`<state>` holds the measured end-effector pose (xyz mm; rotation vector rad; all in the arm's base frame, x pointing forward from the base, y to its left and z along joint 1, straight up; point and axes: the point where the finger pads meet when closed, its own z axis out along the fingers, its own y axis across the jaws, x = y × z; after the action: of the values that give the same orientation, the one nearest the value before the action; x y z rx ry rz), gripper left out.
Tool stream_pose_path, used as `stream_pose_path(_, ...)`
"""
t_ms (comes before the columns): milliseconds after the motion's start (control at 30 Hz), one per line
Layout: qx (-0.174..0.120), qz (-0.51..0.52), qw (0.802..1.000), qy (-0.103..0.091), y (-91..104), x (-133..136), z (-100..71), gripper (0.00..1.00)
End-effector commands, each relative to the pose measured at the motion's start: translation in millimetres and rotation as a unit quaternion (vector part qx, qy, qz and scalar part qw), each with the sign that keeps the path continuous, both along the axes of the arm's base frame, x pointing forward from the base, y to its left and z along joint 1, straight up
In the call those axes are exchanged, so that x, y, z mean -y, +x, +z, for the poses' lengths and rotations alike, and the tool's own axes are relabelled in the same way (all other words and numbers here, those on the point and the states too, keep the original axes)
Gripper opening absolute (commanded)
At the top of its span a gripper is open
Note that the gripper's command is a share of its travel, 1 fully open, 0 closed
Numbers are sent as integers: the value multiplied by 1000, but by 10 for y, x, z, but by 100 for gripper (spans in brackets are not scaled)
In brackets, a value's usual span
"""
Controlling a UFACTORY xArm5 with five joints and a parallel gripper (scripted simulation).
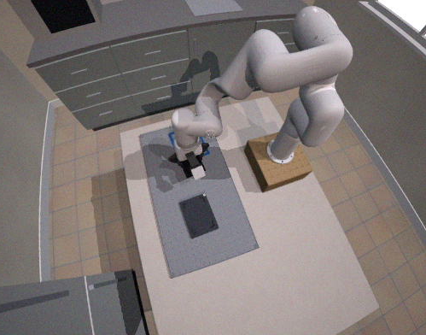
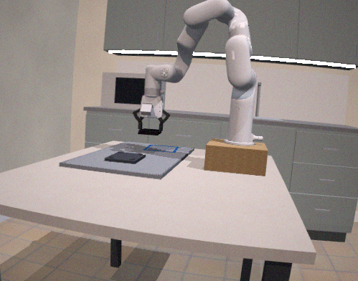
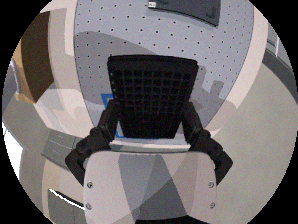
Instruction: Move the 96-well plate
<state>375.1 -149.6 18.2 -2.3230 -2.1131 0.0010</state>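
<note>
My gripper point(image 2: 149, 129) is shut on the black 96-well plate point(image 3: 152, 95) and holds it level, well above the grey deck. The plate also shows in the exterior view point(image 2: 149, 132), between the fingers. The blue taped outline B1 point(image 2: 161, 148) lies at the far end of the deck. In the top view the arm's wrist covers most of the outline point(image 1: 173, 138). The gripper point(image 1: 190, 164) hangs near its front edge.
The grey deck point(image 1: 195, 196) lies on a white table. The arm's base stands on a wooden block point(image 1: 277, 161) to the right of the deck. Cabinets and a counter run behind the table.
</note>
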Motion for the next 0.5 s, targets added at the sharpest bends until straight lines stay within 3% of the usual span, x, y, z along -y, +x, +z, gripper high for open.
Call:
stream_pose_path(0, 2, 0, 1000, -1, -35, 140, 6, 0)
stream_pose_path(467, 2, 0, 1000, -1, -173, 517, -7, 0)
